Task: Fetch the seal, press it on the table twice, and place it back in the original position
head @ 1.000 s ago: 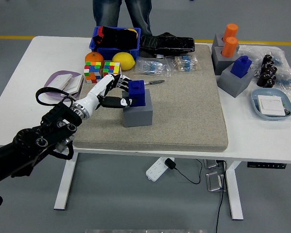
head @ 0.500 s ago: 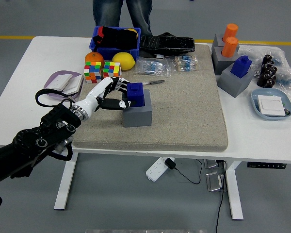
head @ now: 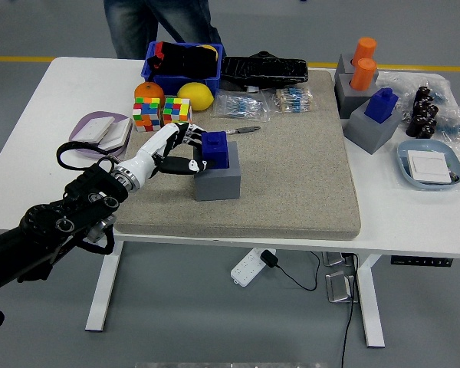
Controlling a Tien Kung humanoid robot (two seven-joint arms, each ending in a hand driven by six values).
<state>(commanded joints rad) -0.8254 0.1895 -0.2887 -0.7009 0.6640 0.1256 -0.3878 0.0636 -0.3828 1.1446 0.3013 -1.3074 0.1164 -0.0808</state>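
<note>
A blue seal (head: 216,149) sits on top of a grey block (head: 218,182) on the left part of the beige mat (head: 299,169). My left hand (head: 190,152), white-fingered on a black arm, reaches in from the lower left. Its fingers curl over the seal's left and top side and its thumb lies along the seal's lower left. The seal looks slightly tilted on the block. I cannot tell whether it rests on the block or is just off it. My right arm is out of view.
Two colour cubes (head: 162,112), an orange (head: 148,91), a lemon (head: 196,93) and a blue bin (head: 182,67) stand behind the hand. A purple plate (head: 100,127) lies left. A second blue seal (head: 381,103), orange cylinders (head: 363,63) and a bowl (head: 432,165) are right. A person's legs (head: 157,23) show at the top.
My left hand has opened wider and the seal is still about where it was on the block. The person at the far side has stepped to the left.
</note>
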